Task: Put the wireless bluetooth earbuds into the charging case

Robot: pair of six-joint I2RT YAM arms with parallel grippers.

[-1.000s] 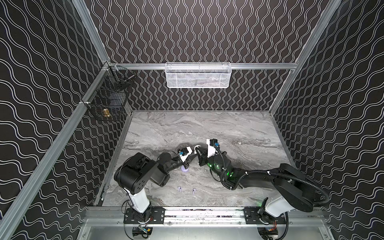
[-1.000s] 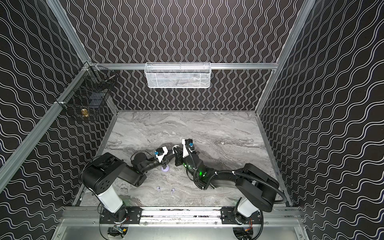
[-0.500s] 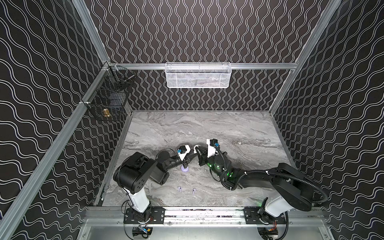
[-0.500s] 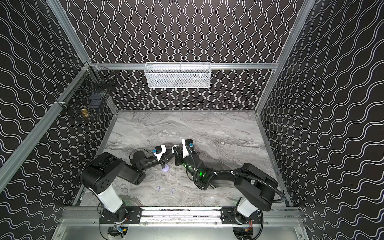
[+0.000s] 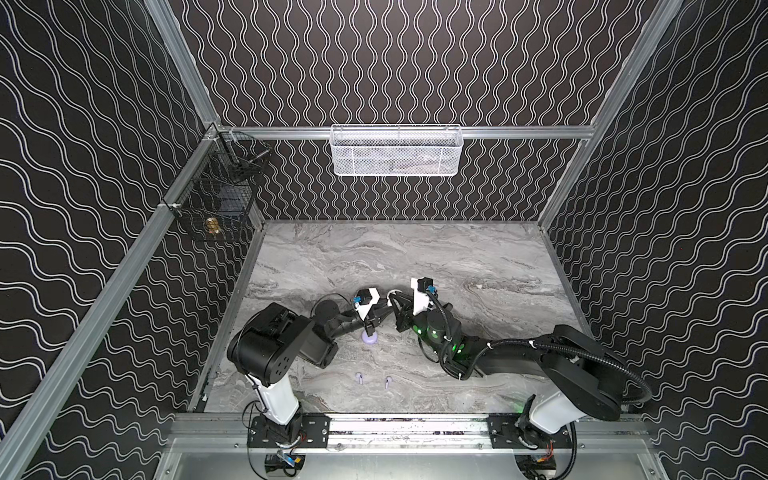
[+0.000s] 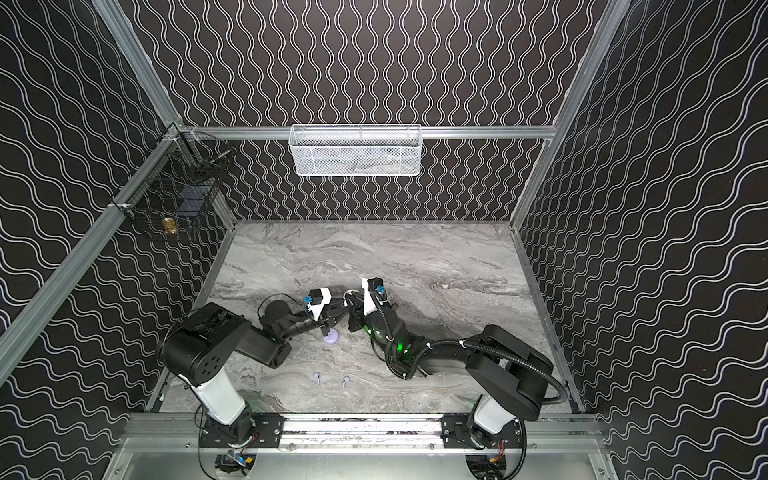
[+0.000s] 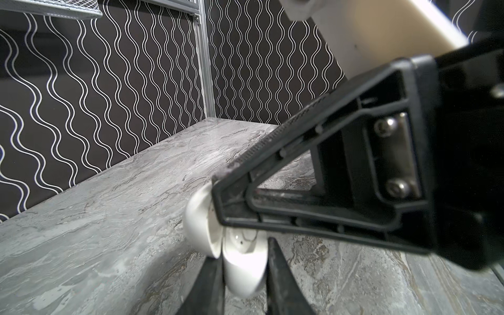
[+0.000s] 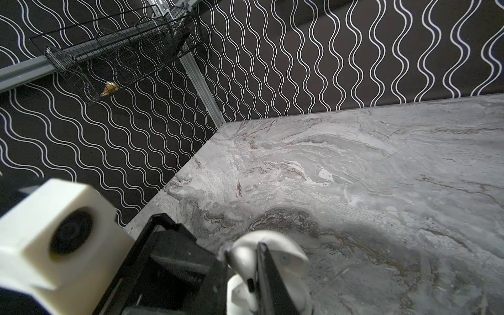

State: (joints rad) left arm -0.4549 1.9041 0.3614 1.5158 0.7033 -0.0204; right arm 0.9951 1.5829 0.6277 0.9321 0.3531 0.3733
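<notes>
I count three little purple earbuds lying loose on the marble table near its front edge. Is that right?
Not quite. Only two lavender earbuds lie loose on the marble table near its front edge, not three. Both top views show the pair side by side.

Both top views look down from high up at the front, toward the back wall [image 5: 382, 83]. They see the whole table [image 5: 415, 257] and share nearly everything. The left wrist camera [image 8: 62, 237] sits low, very close to the white case [image 7: 240, 261], and faces the right back corner post [image 7: 203, 68]. The right wrist camera [image 5: 420, 291] is just as close to that case and faces the black wire basket [image 8: 117, 57] in the left back corner.
</notes>
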